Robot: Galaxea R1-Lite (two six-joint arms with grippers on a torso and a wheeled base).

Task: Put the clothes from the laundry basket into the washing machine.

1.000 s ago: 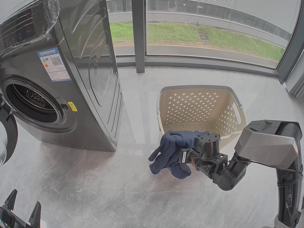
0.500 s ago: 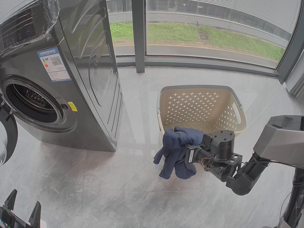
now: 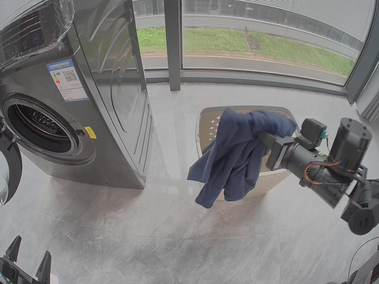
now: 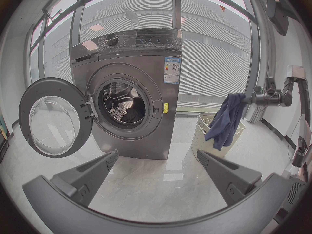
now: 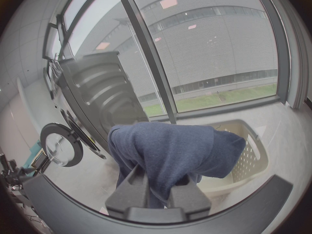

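Observation:
A dark blue garment (image 3: 237,152) hangs from my right gripper (image 3: 265,135), which is shut on it, held high over the cream laundry basket (image 3: 290,115). In the right wrist view the blue garment (image 5: 169,153) drapes over the two fingers (image 5: 136,182), with the basket (image 5: 256,153) below and behind. The grey washing machine (image 3: 59,99) stands at the left with its round door (image 4: 53,116) swung open; dark clothing (image 4: 131,114) lies inside the drum. My left gripper (image 3: 27,257) is open, low at the near left. The left wrist view shows the garment (image 4: 226,121) hanging above the basket (image 4: 203,137).
A large window (image 3: 256,28) with a dark frame post (image 3: 172,36) runs along the far side behind the basket. Bare grey floor (image 3: 158,225) lies between the washing machine and the basket.
My right arm has risen, lifting the blue garment from the floor beside the basket's near rim to hang full length over the basket. The left gripper stayed still.

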